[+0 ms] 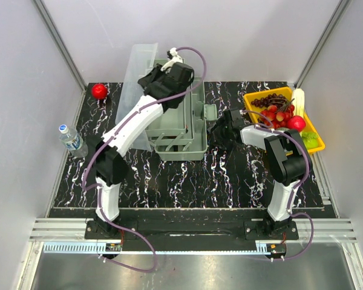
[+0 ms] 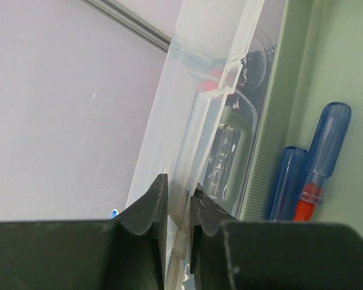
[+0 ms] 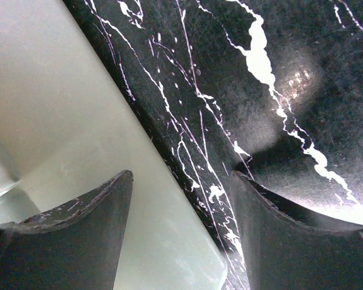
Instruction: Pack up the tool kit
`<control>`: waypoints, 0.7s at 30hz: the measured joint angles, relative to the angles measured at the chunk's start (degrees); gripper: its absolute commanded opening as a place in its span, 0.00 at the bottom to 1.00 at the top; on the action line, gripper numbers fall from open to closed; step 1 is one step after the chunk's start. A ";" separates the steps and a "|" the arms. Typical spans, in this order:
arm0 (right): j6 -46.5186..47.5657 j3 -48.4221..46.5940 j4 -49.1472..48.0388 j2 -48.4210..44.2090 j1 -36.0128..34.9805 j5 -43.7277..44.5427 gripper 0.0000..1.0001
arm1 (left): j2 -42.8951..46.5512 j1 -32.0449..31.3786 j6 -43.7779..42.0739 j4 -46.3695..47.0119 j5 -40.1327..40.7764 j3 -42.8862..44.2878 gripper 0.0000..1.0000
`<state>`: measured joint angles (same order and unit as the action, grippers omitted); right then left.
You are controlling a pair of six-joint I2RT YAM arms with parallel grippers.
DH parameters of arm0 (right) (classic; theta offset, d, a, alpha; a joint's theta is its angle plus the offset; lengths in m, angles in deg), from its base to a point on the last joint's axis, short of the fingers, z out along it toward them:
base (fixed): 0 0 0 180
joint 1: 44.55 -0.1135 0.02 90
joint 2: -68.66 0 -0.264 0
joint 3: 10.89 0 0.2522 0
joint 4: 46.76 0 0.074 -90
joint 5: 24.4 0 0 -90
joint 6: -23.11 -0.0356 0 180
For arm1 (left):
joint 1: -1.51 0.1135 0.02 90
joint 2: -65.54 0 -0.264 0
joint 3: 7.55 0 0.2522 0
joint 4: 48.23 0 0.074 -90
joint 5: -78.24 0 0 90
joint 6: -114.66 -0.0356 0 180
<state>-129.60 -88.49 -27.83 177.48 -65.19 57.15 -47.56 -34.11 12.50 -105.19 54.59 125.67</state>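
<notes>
Toolbox (image 1: 180,136): pale grey-green, at the middle of the counter (image 1: 230,181), standing open.
Lid (image 1: 136,72): clear plastic, raised and leaning up toward the far left of the box.
Left pincer (image 2: 178,202): clamped narrowly on the thin edge of the lid, a finger on each face.
Right pincer (image 3: 181,175): jaws spread and holding nothing, low at the right side of the toolbox; one finger over the pale box surface, the other over the counter.
Contents: two blue-handled screwdrivers (image 2: 317,160) lie side by side inside the box, one with a red collar.
Surroundings: yellow tray (image 1: 254,96) of fruit at far right; water bottle (image 1: 69,139) at left edge, both well apart from the box.
</notes>
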 measured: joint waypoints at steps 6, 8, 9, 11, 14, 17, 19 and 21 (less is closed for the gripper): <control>-0.20 1.73 -5.07 0.13 0.02 0.26 0.74 | -2.32 -4.17 -5.29 7.08 7.26 -1.62 0.00; -0.11 2.21 -7.08 0.37 0.02 0.24 0.74 | -2.80 -5.35 -6.71 8.72 8.85 -1.90 0.00; -0.11 2.38 -8.07 0.55 0.02 0.24 0.74 | -3.17 -6.03 -7.67 9.68 9.66 -1.90 0.00; -0.07 2.78 -10.19 0.87 0.02 0.24 0.74 | -4.00 -7.19 -9.20 11.06 11.17 -1.90 0.00; 0.07 3.15 -12.17 1.20 0.02 0.20 0.74 | -5.16 -8.55 -10.88 12.61 12.87 -1.88 0.00; 0.11 3.30 -14.29 1.81 0.02 0.17 0.74 | -5.95 -9.46 -12.13 13.57 14.08 -1.88 0.00; 0.11 3.78 -15.89 1.97 0.02 -0.04 0.74 | -6.32 -9.88 -12.96 14.16 14.78 -1.88 0.00; 0.09 4.13 -17.38 2.25 0.04 -0.26 0.74 | -6.69 -10.21 -14.03 15.02 15.30 -1.88 0.00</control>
<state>-129.52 -84.36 -45.21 179.73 -65.15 56.89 -54.25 -44.31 -1.54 -90.17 69.89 123.79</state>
